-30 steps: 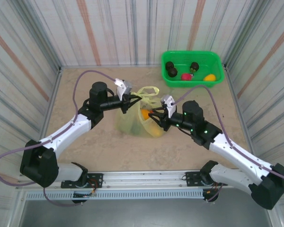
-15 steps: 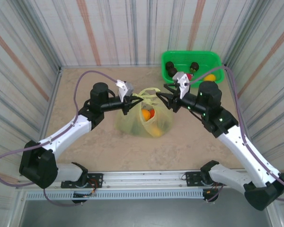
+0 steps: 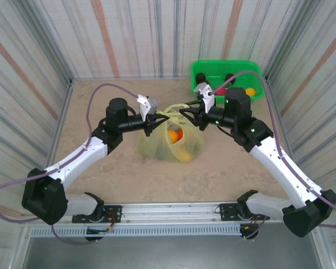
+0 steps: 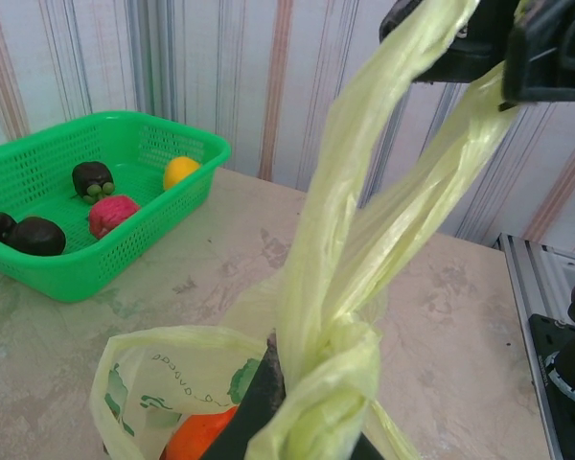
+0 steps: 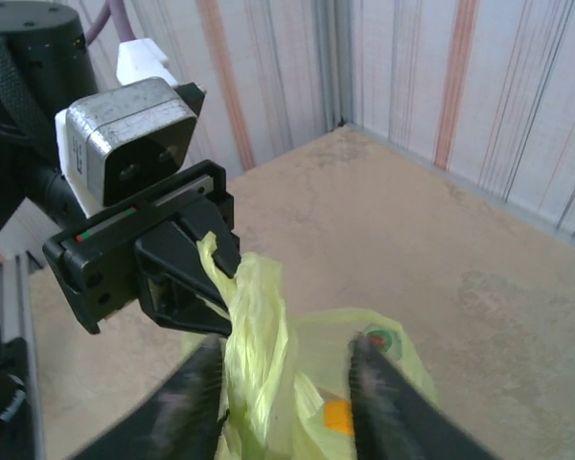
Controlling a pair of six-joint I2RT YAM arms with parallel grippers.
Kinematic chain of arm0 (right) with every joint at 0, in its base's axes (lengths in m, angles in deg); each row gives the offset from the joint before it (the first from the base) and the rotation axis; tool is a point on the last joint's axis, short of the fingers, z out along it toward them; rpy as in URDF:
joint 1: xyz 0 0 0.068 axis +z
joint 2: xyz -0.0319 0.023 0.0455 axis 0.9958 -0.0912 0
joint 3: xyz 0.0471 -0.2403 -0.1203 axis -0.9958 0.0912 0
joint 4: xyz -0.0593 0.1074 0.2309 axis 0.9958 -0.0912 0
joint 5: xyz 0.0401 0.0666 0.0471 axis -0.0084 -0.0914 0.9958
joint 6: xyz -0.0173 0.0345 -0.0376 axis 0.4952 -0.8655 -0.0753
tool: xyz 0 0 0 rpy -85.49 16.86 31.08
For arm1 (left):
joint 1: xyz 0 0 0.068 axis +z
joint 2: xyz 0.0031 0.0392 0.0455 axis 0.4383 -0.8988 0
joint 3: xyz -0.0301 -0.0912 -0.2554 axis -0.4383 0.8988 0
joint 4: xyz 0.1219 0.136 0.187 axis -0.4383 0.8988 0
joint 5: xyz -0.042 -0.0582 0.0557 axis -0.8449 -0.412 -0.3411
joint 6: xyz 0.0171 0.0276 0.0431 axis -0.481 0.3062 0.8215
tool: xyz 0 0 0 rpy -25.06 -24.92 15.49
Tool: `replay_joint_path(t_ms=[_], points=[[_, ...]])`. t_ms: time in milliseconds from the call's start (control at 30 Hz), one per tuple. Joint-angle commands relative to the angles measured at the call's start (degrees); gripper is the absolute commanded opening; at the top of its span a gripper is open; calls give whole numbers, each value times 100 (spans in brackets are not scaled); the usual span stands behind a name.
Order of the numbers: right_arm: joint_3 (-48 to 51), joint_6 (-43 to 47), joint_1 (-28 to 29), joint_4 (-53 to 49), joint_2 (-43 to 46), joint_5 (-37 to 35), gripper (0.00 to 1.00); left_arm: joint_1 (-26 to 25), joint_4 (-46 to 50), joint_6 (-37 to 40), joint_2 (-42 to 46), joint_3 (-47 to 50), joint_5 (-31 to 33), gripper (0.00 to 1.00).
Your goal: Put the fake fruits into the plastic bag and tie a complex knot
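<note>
Item: plastic bag (image 3: 171, 147), at the middle of the table (image 3: 101, 179), its handles (image 4: 364, 220) twisted into one rope strung between the two arms.

Left gripper (image 3: 158, 119): pressed together on the handle rope, just above the bag mouth.

Right gripper (image 3: 187, 114): in its own wrist view the fingers stand spread with the rope running up between them; that view is blurred, so we cannot tell whether the film is caught on one finger or merely lies against it.

Hazards, as we judge them:
- the rope may slide free of the spread right fingers, since nothing there visibly clamps it; the twist would then unwind
- the film is thin and drawn taut between the arms; a harder pull could stretch or tear a handle
- an upward pull could lift and tip the bag, letting fruit roll toward the mouth
- the handles are being twisted while fruit lies outside the bag; a finished knot would shut those pieces out

Count:
- bags, one; handle loops, two, wound together
- green basket (image 4: 125, 259), one, at the far right corner of the table
- fake fruits in the basket, five: one yellow (image 4: 180, 171); one pink-red (image 4: 112, 213); one dark with green tips (image 4: 93, 178); two dark brown (image 4: 36, 235)
- fruits in the bag, at least three seen through the film: orange (image 3: 172, 135), a red one touching it, a yellow one lower down; others may lie beneath
</note>
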Motion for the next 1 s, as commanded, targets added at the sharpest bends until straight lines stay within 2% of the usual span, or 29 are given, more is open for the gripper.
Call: replay_joint_path(t_ms=[0, 267, 400, 500, 567, 767, 967], points=[[-270, -66, -40, -18, 16, 163, 42, -29, 6, 105, 163, -69, -78, 0], [-297, -100, -49, 137, 5, 125, 41, -82, 61, 138, 177, -60, -52, 0], [-333, -118, -49, 145, -35, 180, 24, -97, 68, 139, 171, -60, -42, 0], [-310, -138, -49, 219, 6, 142, 22, -92, 100, 139, 148, -76, -50, 0], [-337, -125, -57, 196, 22, 139, 14, -97, 88, 108, 142, -75, -9, 0], [-140, -209, -23, 332, 347, -1, 0, -49, 62, 22, 152, -69, 168, 0], [918, -137, 508, 585, 1161, -162, 0, 82, -71, -197, 120, -42, 335, 0]])
